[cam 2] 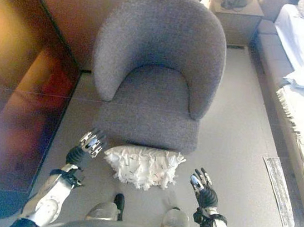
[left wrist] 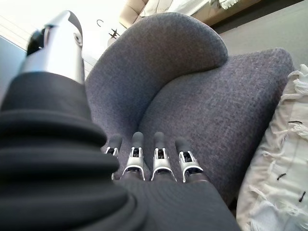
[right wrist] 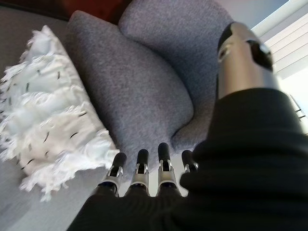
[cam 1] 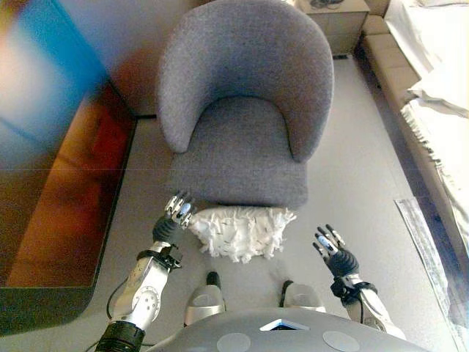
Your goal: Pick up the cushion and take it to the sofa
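Note:
A white fringed cushion [cam 1: 242, 231] lies on the grey carpet, against the front of a grey armchair [cam 1: 242, 117]. My left hand [cam 1: 174, 214] hovers just left of the cushion's left end, fingers straight, holding nothing. My right hand [cam 1: 333, 249] is a short way off to the right of the cushion, also with straight fingers and empty. The left wrist view has the cushion [left wrist: 281, 168] beside the armchair's seat [left wrist: 216, 115]. In the right wrist view the cushion [right wrist: 45, 110] lies to the left of my fingers [right wrist: 139, 166].
A dark wooden cabinet [cam 1: 51, 191] runs along the left. A bed with white bedding [cam 1: 432, 88] fills the right side, with a nightstand [cam 2: 235, 15] behind the armchair. Open carpet lies to the chair's right.

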Robot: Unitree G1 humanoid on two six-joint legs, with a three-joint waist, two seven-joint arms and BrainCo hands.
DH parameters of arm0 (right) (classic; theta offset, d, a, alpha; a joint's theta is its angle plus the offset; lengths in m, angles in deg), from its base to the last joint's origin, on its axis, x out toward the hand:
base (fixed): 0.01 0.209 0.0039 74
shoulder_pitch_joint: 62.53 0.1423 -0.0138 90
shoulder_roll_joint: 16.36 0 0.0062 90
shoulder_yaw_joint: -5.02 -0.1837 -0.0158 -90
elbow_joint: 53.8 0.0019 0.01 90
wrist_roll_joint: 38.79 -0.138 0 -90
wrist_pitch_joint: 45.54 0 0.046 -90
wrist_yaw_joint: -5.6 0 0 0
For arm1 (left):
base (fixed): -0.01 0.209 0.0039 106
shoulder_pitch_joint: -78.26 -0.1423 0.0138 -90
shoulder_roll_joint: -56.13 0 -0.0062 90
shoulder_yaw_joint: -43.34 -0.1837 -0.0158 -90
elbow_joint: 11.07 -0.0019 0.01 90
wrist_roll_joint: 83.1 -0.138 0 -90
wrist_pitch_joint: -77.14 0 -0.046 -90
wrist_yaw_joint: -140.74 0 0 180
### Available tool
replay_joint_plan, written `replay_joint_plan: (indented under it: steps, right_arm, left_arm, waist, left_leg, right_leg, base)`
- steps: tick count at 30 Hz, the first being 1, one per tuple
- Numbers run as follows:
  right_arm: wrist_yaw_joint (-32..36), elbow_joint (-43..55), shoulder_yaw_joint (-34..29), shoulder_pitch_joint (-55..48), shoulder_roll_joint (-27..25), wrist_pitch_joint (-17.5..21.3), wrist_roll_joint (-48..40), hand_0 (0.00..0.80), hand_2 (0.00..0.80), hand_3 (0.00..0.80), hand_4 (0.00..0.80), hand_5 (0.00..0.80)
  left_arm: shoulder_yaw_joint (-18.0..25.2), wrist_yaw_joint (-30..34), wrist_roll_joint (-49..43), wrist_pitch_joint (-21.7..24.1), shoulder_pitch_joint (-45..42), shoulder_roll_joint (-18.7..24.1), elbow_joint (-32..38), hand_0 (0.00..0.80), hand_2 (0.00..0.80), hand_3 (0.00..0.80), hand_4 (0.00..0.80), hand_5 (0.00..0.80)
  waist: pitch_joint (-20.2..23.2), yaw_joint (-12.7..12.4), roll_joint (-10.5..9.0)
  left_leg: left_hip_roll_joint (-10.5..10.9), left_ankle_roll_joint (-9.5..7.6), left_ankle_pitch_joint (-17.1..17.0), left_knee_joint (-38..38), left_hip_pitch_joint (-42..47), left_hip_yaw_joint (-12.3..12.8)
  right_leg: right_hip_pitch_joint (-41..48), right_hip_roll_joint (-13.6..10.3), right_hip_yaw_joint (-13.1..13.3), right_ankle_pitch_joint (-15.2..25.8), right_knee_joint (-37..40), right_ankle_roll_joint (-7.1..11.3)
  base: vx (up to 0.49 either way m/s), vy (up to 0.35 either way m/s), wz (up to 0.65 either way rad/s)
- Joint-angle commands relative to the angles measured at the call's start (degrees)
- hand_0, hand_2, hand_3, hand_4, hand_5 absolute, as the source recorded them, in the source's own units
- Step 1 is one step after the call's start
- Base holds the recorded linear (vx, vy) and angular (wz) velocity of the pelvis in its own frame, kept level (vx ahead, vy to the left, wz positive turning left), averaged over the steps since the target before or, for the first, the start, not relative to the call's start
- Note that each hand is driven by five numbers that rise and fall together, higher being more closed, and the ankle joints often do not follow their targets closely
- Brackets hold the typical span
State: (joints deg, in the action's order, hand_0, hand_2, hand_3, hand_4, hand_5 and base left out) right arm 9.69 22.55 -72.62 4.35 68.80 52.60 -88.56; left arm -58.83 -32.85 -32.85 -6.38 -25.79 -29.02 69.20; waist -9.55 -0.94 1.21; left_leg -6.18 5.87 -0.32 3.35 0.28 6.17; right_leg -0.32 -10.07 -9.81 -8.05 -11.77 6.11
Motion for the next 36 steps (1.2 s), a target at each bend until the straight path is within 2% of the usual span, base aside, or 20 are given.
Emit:
replay_joint_plan:
  steps: [1, 3, 4, 5, 6, 7, 10, 11, 12, 13, 14, 15, 16, 17, 21, 26, 30, 32, 34, 36]
  right_arm:
    - [1.0, 5.0, -0.2, -0.4, 1.3, 1.4, -1.8, 0.0, 0.0, 0.0, 0.0, 0.0]
    - [1.1, 4.2, 0.0, -0.1, 2.3, 2.1, -2.3, 0.0, 0.0, 0.0, 0.0, 0.0]
    - [0.4, 4.0, 0.2, -0.1, 2.9, 2.6, -1.9, 0.0, 0.0, 0.0, 0.0, 0.0]
    - [0.1, 4.0, 0.3, -0.2, 3.1, 2.8, -1.9, 0.0, 0.0, 0.0, 0.0, 0.0]
    - [-0.5, 4.2, 0.5, -0.8, 3.2, 3.4, -2.0, 0.0, 0.0, 0.0, 0.0, 0.0]
    - [-0.8, 4.3, 0.9, -1.2, 3.3, 3.8, -2.0, 0.0, 0.0, 0.0, 0.0, 0.0]
    - [0.2, 3.4, 1.0, -1.9, 3.7, 4.2, -1.4, 0.0, 0.0, 0.0, 0.0, 0.0]
    - [1.2, 2.4, 0.7, -2.0, 3.9, 4.6, -1.3, 0.0, 0.0, 0.0, 0.0, 0.0]
    - [1.5, 1.9, 0.7, -1.9, 4.0, 5.0, -1.4, 0.0, 0.0, 0.0, 0.0, 0.0]
    - [2.0, 1.2, 0.7, -1.2, 4.1, 5.2, -1.8, 0.0, 0.0, 0.0, 0.0, 0.0]
    - [2.0, 1.0, 0.8, -0.9, 4.1, 5.2, -1.8, 0.0, 0.0, 0.0, 0.0, 0.0]
    - [2.3, 1.0, 0.8, -0.1, 4.1, 4.6, -1.8, 0.0, 0.0, 0.0, 0.0, 0.0]
    - [2.5, 1.0, 0.7, 0.2, 4.0, 4.1, -1.8, 0.0, 0.0, 0.0, 0.0, 0.0]
    - [2.7, 1.1, 0.7, 0.2, 4.0, 3.5, -1.7, 0.0, 0.0, 0.0, 0.0, 0.0]
    - [3.9, 0.8, 0.6, 0.1, 3.9, 2.1, -1.0, 0.0, 0.0, 0.0, 0.0, 0.0]
    - [4.1, -0.1, 1.7, 0.9, 3.7, 1.7, 0.4, 0.0, 0.0, 0.0, 0.0, 0.0]
    - [2.7, 0.9, 2.8, 1.3, 2.1, 0.3, 3.7, 0.0, 0.0, 0.0, 0.0, 0.0]
    - [2.7, 0.4, 3.3, 2.2, 1.1, -1.5, 6.4, 0.0, 0.0, 0.0, 0.0, 0.0]
    - [2.9, 0.2, 3.7, 2.9, 0.3, -2.5, 8.2, 0.0, 0.0, 0.0, 0.0, 0.0]
    - [3.8, -0.9, 4.0, 4.0, -1.7, -3.0, 10.3, 0.0, 0.0, 0.0, 0.0, 0.0]
  left_arm:
    - [2.2, 0.6, -1.2, 1.1, -1.0, 4.8, 6.3, 0.0, 0.0, 0.0, 0.0, 0.0]
    - [2.4, 0.5, -1.5, 1.0, -0.8, 5.0, 6.1, 0.0, 0.0, 0.0, 0.0, 0.0]
    - [2.5, 0.9, -2.1, 1.1, -0.9, 4.5, 5.7, 0.0, 0.0, 0.0, 0.0, 0.0]
    - [2.5, 0.9, -2.5, 1.1, -1.0, 4.4, 5.6, 0.0, 0.0, 0.0, 0.0, 0.0]
    - [2.4, 0.8, -3.3, 1.0, -1.2, 4.4, 5.6, 0.0, 0.0, 0.0, 0.0, 0.0]
    - [2.6, 0.4, -3.6, 0.7, -1.3, 4.6, 5.8, 0.0, 0.0, 0.0, 0.0, 0.0]
    - [3.3, 0.4, -3.1, 0.4, -1.0, 5.1, 5.6, 0.0, 0.0, 0.0, 0.0, 0.0]
    - [3.2, 0.4, -3.3, 0.7, -0.8, 5.4, 5.5, 0.0, 0.0, 0.0, 0.0, 0.0]
    - [3.1, 0.2, -3.6, 0.8, -0.7, 5.4, 5.5, 0.0, 0.0, 0.0, 0.0, 0.0]
    - [2.8, -0.8, -4.3, 1.3, -0.2, 5.6, 5.8, 0.0, 0.0, 0.0, 0.0, 0.0]
    - [2.7, -1.0, -4.3, 1.4, -0.1, 5.7, 5.9, 0.0, 0.0, 0.0, 0.0, 0.0]
    - [3.0, -1.4, -3.8, 1.4, 0.2, 5.8, 6.1, 0.0, 0.0, 0.0, 0.0, 0.0]
    - [3.3, -1.6, -3.5, 1.3, 0.2, 5.8, 6.1, 0.0, 0.0, 0.0, 0.0, 0.0]
    - [3.6, -1.7, -3.4, 1.2, 0.0, 5.8, 6.1, 0.0, 0.0, 0.0, 0.0, 0.0]
    - [3.7, -2.5, -3.6, 1.1, -0.7, 5.3, 5.7, 0.0, 0.0, 0.0, 0.0, 0.0]
    - [2.8, -4.5, -4.1, 1.1, -0.5, 4.1, 3.0, 0.0, 0.0, 0.0, 0.0, 0.0]
    - [2.8, -6.3, -6.6, 1.7, 0.4, 3.5, -2.2, 0.0, 0.0, 0.0, 0.0, 0.0]
    - [2.9, -6.8, -10.1, 2.1, 1.4, 3.5, -4.5, 0.0, 0.0, 0.0, 0.0, 0.0]
    - [3.0, -7.0, -11.6, 2.4, 1.7, 3.6, -5.6, 0.0, 0.0, 0.0, 0.0, 0.0]
    - [2.8, -7.1, -12.6, 2.8, 2.4, 3.9, -7.1, 0.0, 0.0, 0.0, 0.0, 0.0]
  waist:
    - [1.9, -1.9, -4.04]
    - [2.3, -2.4, -4.92]
    - [2.7, -2.5, -4.9]
    - [2.8, -2.5, -4.88]
    - [2.7, -2.0, -4.56]
    - [2.5, -1.7, -4.17]
    - [2.4, -1.3, -3.74]
    - [2.2, -1.2, -3.88]
    - [2.0, -1.1, -3.92]
    - [1.6, -0.8, -4.76]
    - [1.5, -0.8, -4.82]
    - [1.2, -0.6, -5.58]
    - [1.1, -0.5, -5.95]
    - [1.0, -0.3, -6.38]
    - [1.9, 0.1, -6.85]
    - [3.0, 0.3, -6.93]
    - [3.5, 1.8, -6.43]
    - [3.2, 2.6, -6.1]
    - [2.9, 2.7, -5.94]
    - [1.9, 2.4, -5.31]
  left_leg:
    - [0.3, -3.52, -1.4, 2.8, -9.1, -1.0]
    - [2.1, -5.61, 0.2, 3.2, -8.6, 0.6]
    - [3.5, -7.26, 1.2, 2.7, -7.5, 0.9]
    - [4.0, -7.65, 1.4, 2.5, -7.1, 0.9]
    - [5.3, -8.5, 3.4, 2.5, -5.1, 0.4]
    - [5.8, -9.01, 4.1, 2.7, -3.9, 0.7]
    - [5.8, -8.49, 4.3, 2.8, -2.5, 1.7]
    - [5.9, -8.11, 4.8, 3.3, -2.4, 1.4]
    - [5.8, -7.97, 5.0, 3.5, -2.2, 1.2]
    - [6.2, -7.63, 6.1, 4.1, -1.9, 1.5]
    - [6.1, -7.6, 6.4, 4.3, -1.9, 1.5]
    - [6.2, -7.29, 7.6, 4.3, -1.2, 2.0]
    - [6.2, -7.18, 8.3, 4.1, -0.4, 2.3]
    - [6.4, -7.29, 7.8, 3.8, 0.1, 3.0]
    - [6.2, -7.19, 8.8, 2.8, 2.2, 2.8]
    - [5.1, -6.65, 9.2, 1.9, 4.3, 2.9]
    - [2.8, -5.44, 9.0, 1.6, 6.9, 3.1]
    - [1.6, -4.81, 9.9, 4.6, 7.6, 3.1]
    - [0.8, -4.23, 8.7, 8.0, 6.6, 2.7]
    - [-1.9, -2.55, 4.7, 11.7, 3.0, 3.5]
  right_leg:
    - [8.2, -5.4, -2.2, 1.9, 1.1, 3.45]
    - [7.5, -8.3, -2.5, 5.7, -3.6, 4.03]
    - [5.5, -10.2, -1.8, 9.5, -10.2, 3.8]
    - [4.4, -10.6, -1.4, 10.4, -12.0, 3.74]
    - [1.0, -11.6, 0.7, 10.8, -20.3, 3.52]
    - [-1.9, -11.9, 1.2, 10.9, -22.7, 2.74]
    - [-4.3, -10.7, 0.2, 9.7, -16.2, 1.54]
    - [-4.3, -9.6, -0.3, 9.7, -9.6, 1.79]
    - [-4.2, -9.3, -0.6, 10.4, -7.2, 2.05]
    - [-5.8, -9.5, -0.8, 14.2, -1.5, 3.69]
    - [-6.0, -9.5, -0.8, 14.9, -0.7, 4.0]
    - [-7.0, -9.8, -0.8, 17.6, 3.1, 5.62]
    - [-7.1, -9.8, -0.9, 19.2, 5.5, 6.49]
    - [-7.5, -9.8, -1.1, 20.8, 7.7, 6.44]
    - [-7.5, -9.1, -1.6, 21.0, 9.4, 6.79]
    - [-6.3, -8.0, -2.7, 19.1, 9.2, 6.55]
    - [-6.8, -6.6, -2.1, 15.9, 6.4, 5.62]
    - [-7.3, -5.7, -1.9, 13.6, 4.2, 5.09]
    - [-7.4, -5.3, -1.8, 12.4, 3.1, 4.39]
    - [-6.4, -5.0, -2.4, 10.8, 2.0, 2.92]
  base:
    - [0.233, 0.235, -0.02]
    - [0.224, 0.288, 0.03]
    - [0.205, 0.298, -0.04]
    - [0.252, 0.341, -0.13]
    - [0.241, 0.292, -0.2]
    - [0.27, 0.281, -0.18]
    - [0.192, 0.061, -0.14]
    - [0.163, -0.073, -0.29]
    - [0.168, -0.145, -0.21]
    - [0.099, -0.101, -0.09]
    - [0.151, -0.142, -0.19]
    - [0.165, -0.094, -0.2]
    - [0.176, -0.126, -0.21]
    - [0.162, -0.091, -0.03]
    - [0.176, -0.1, 0.07]
    - [0.181, -0.154, -0.01]
    - [0.182, -0.159, 0.09]
    - [0.141, -0.122, 0.07]
    - [0.097, -0.081, 0.12]
    - [0.102, -0.032, 0.2]
